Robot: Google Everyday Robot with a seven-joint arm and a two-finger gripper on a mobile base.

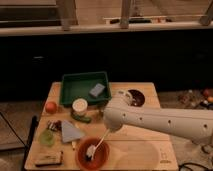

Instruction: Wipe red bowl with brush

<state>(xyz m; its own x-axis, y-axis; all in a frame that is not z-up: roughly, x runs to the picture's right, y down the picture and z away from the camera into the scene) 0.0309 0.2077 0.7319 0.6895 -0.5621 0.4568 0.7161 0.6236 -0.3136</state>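
Observation:
The red bowl (pixel 93 152) sits near the front edge of the wooden table, left of centre. The brush (pixel 99 145) slants down into it, white handle up and to the right, bristle head resting inside the bowl. My white arm reaches in from the right, and its gripper (pixel 111 126) hangs just above the bowl's right rim, shut on the top of the brush handle. The arm's bulk hides the fingers themselves.
A green tray (pixel 84 87) with a grey sponge (pixel 97 90) stands at the back. A dark maroon bowl (pixel 136 97) lies behind the arm. An orange fruit (pixel 50 107), white cup (pixel 79 106), blue-grey cloth (pixel 70 131), green item (pixel 46 138) and dark-topped block (pixel 48 159) crowd the left side.

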